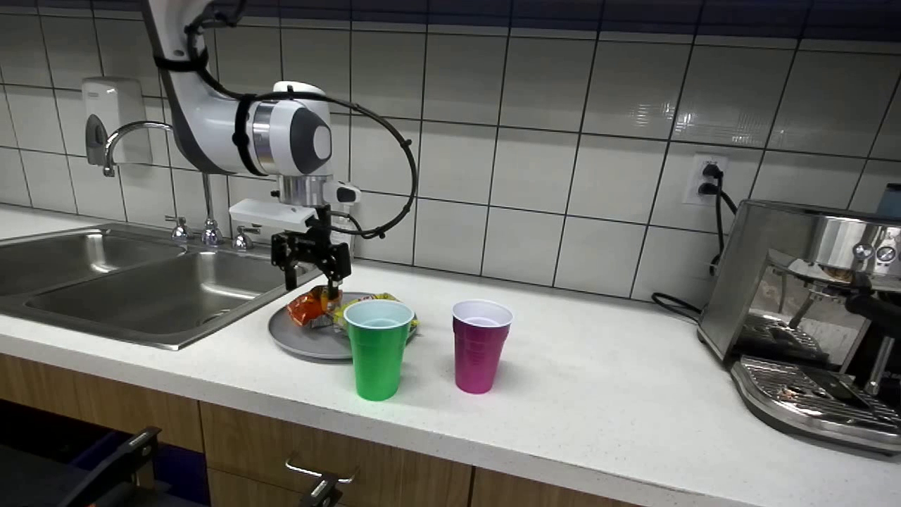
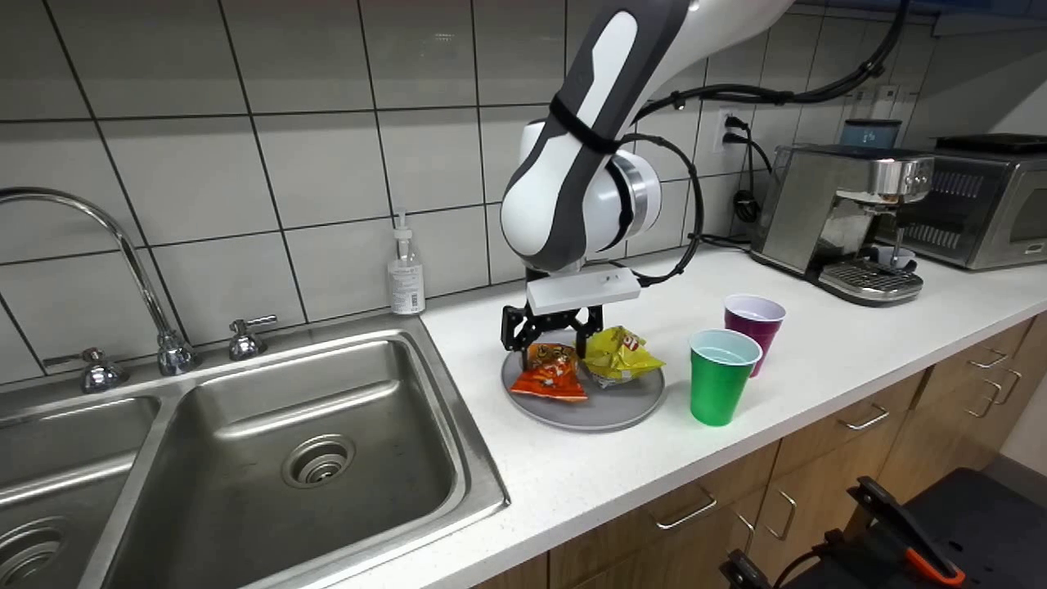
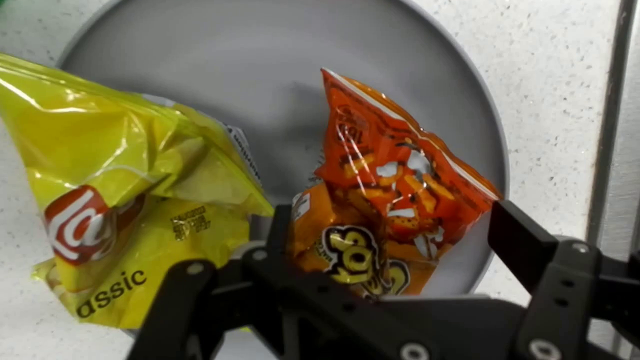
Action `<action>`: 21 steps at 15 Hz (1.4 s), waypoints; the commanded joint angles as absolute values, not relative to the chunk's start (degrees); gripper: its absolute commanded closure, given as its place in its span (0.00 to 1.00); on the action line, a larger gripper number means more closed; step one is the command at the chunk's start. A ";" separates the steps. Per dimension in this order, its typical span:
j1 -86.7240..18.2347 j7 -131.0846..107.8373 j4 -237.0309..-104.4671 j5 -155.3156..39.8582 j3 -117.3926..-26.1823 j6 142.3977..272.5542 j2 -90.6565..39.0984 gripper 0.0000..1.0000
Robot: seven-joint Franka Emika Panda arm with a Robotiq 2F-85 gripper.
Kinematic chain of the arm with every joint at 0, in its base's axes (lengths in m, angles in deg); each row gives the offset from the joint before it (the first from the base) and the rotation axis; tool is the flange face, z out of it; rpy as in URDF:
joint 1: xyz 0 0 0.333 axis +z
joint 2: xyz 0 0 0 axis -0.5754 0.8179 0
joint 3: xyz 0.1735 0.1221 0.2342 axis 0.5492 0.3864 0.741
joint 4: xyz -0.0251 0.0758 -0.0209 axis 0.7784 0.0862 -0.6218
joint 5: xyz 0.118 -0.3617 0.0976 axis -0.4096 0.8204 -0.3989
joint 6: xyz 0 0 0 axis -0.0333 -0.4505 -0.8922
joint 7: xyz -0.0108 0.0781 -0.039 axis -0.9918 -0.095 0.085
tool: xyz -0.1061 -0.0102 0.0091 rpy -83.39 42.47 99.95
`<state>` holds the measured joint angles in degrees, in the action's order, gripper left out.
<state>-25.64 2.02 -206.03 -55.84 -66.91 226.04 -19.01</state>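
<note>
Gripper (image 3: pixel 394 220): low over plate (image 3: pixel 240 45); fingers (image 3: pixel 520 242) spread wide, nothing gripped; one each side of orange bag (image 3: pixel 395 175), contact w/ it we can't tell.
Plate load: 2 snack bags, we count; plate grey, rnd, flat on counter (image 2: pixel 556 491).
Orange bag pos.: on plate, sink side, betw. fingers; crinkled.
Yellow bag (image 3: pixel 150 165): also on plate, cup side, just beside orange; hides part of plate edge in wrist view.
Green cup (image 1: pixel 380 362): upright nr plate, pale lining; we can't see to the bottom.
Purple cup (image 1: pixel 481 359): upright nr green one, pale lining; contents hidden from us.
Sink (image 2: pixel 491 491): steel, 2 basins (image 2: pixel 245 507), drain (image 2: pixel 319 462) visible in ea.
Pump btl (image 2: pixel 406 286): clear, wht label, at sink's back corner; fill level we can't read.
</note>
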 commanded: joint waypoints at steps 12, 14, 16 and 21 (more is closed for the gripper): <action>-24.33 2.42 -206.33 -55.71 -68.12 226.30 -20.55 0.80; -24.32 2.41 -206.24 -55.67 -68.13 226.34 -20.50 0.97; -24.22 2.50 -206.00 -55.58 -68.16 226.40 -20.24 1.00; -23.79 3.02 -205.22 -55.46 -68.43 225.20 -20.14 1.00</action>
<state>-24.90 2.02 -205.47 -55.83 -67.44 226.41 -19.18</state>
